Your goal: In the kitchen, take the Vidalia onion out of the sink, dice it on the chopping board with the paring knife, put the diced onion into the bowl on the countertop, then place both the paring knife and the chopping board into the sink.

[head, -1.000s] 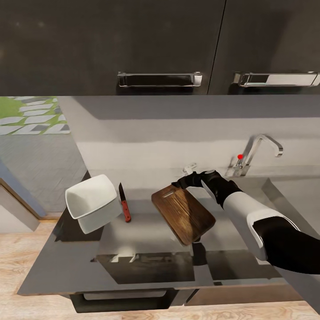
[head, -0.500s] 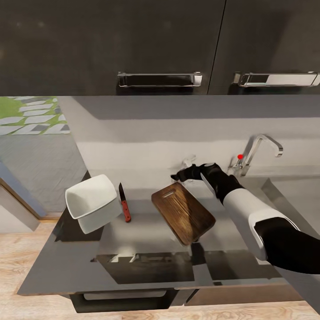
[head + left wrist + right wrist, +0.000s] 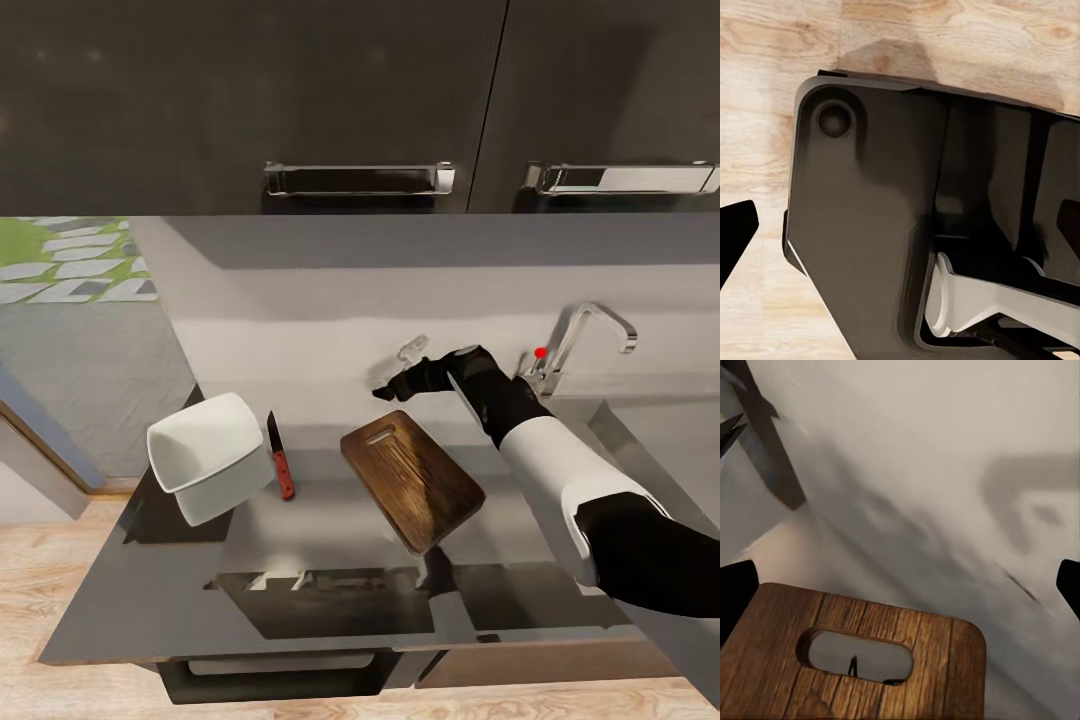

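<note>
The right gripper (image 3: 395, 375), its jaws spread and empty, is being held above the slotted end of the dark brown wood-grain chopping board (image 3: 413, 478), clear of it. The board is lying mid-surface on the grey metal-look countertop (image 3: 150, 600). The red-handled paring knife (image 3: 280, 456) is lying between it and the glossy white squarish bowl (image 3: 209, 455) at the left edge. Whether the left gripper is spread or clenched cannot be told.

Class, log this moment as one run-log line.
right gripper: open, above board's slot end | chopping board: on countertop | paring knife: beside bowl
</note>
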`<state>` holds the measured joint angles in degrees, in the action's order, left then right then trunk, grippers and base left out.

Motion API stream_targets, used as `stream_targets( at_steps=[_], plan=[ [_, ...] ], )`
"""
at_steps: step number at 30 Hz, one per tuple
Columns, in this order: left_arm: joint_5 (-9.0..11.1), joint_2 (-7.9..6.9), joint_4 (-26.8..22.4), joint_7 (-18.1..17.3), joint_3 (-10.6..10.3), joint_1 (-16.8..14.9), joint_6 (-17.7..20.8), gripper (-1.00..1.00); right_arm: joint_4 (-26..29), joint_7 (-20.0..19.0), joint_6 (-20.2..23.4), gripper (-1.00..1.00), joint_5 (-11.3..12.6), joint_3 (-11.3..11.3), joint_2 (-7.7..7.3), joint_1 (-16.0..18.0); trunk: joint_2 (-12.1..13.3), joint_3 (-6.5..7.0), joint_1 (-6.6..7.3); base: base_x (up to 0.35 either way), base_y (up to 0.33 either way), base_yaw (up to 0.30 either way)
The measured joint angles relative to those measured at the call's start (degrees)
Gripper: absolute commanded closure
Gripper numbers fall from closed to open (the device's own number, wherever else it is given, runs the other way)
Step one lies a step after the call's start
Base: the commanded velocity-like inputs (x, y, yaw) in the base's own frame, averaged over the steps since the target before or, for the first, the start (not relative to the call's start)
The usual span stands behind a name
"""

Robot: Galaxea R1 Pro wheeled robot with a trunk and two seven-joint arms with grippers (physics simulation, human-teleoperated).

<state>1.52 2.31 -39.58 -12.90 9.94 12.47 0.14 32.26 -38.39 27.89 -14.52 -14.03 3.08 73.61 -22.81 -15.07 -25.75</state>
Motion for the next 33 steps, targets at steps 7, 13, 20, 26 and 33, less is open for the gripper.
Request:
stream_targets(
  at_steps=[7, 13, 20, 26, 33],
  plan=[
    [0.0, 0.12, 0.09, -0.01, -0.06, 0.0, 0.07, -1.0, -0.11, -1.89, -0.06, -1.0, -1.05, 0.02, -0.27, 0.0, 0.0, 0.0, 0.0, 0.0, 0.0, 0.0],
    [0.0, 0.17, 0.1, -0.01, -0.11, 0.0, 0.09, -1.0, -0.22, -3.46, -0.19, -1.0, -1.1, 0.02, -0.29, 0.0, 0.0, 0.0, 0.0, 0.0, 0.0, 0.0],
    [-0.01, 0.17, 0.1, -0.01, -0.14, 0.0, 0.04, -1.0, -0.66, -3.68, -0.31, -1.0, -1.05, 0.02, -0.09, 0.0, 0.0, 0.0, 0.0, 0.0, 0.0, 0.0],
    [-0.03, 0.25, 0.1, -0.01, -0.17, 0.0, 0.01, -1.0, -0.84, -3.72, -0.33, -1.0, -1.03, -0.05, 0.12, 0.0, 0.0, 0.0, 0.0, 0.0, 0.0, 0.0],
    [-0.07, 0.26, 0.1, -0.01, -0.23, 0.0, 0.0, -1.0, -1.48, -3.73, -0.69, -1.0, -1.03, 0.01, 0.16, 0.0, 0.0, 0.0, 0.0, 0.0, 0.0, 0.0]
  ],
)
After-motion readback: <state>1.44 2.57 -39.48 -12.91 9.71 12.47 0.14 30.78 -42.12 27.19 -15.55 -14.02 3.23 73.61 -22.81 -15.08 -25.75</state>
